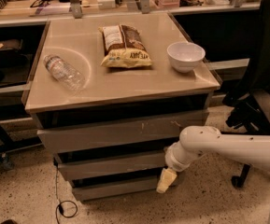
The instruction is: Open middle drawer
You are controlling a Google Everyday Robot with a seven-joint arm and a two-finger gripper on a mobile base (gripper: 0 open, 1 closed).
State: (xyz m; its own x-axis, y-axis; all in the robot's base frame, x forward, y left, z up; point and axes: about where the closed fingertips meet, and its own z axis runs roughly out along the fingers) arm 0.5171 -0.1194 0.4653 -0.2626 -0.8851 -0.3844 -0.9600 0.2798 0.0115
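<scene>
The middle drawer (pixel 111 165) is the wide, shallow, plain grey-beige front between the taller scratched top front (pixel 120 132) and the narrow bottom front (pixel 116 188). It sits pushed in, with a dark gap above it. My gripper (pixel 166 180), with a pale yellow tip, hangs from the white arm (pixel 228 146) that comes in from the right. It points down at the right end of the drawer stack, just below the middle drawer's right corner and in front of the bottom front's right end.
On the cabinet top (pixel 181 85) lie a plastic bottle (pixel 63 72), a chip bag (pixel 124 46) and a white bowl (pixel 185 56). A black office chair (pixel 260 97) stands to the right. A cable (pixel 64 204) lies on the speckled floor. Shelves run behind.
</scene>
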